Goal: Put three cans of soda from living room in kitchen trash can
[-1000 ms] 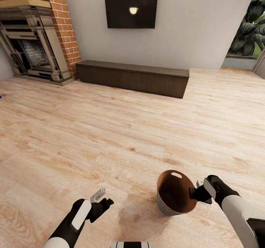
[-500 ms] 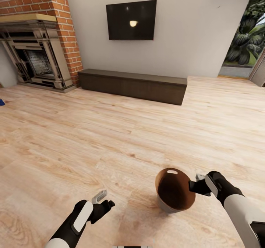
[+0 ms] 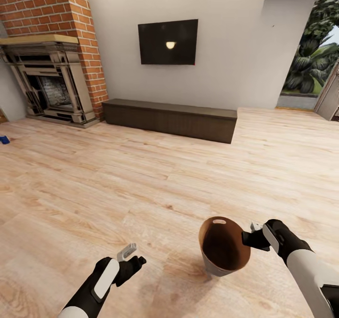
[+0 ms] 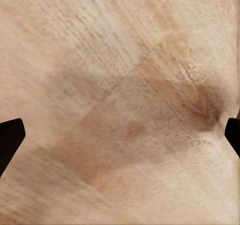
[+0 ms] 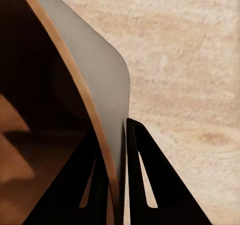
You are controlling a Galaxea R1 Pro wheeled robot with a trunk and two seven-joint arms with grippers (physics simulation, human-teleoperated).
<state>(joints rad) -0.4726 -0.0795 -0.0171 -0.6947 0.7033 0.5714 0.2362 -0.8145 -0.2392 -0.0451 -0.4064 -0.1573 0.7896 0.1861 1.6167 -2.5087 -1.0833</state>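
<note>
Nearest, at about 5 o'clock in the head view, the right claw (image 3: pixel 249 239) is clamped on the rim of the tash can (image 3: pixel 221 249); the right wrist view shows one finger inside the brown wall and one outside the grey wall (image 5: pixel 102 100). The bin hangs tilted just above the light wood floor (image 3: pixel 155 176), mouth leaning toward the robot. At 7 o'clock the left claw (image 3: pixel 133 257) is empty, its tips standing wide apart in its wrist view. Far off at 10 o'clock, by the fireplace (image 3: pixel 49 89), a small blue object (image 3: pixel 4 139) lies on the floor, likely a can of soda, nearer the left arm's side. Beyond at 12 o'clock are the low cabinet (image 3: pixel 169 119) and TV (image 3: pixel 167 41).
</note>
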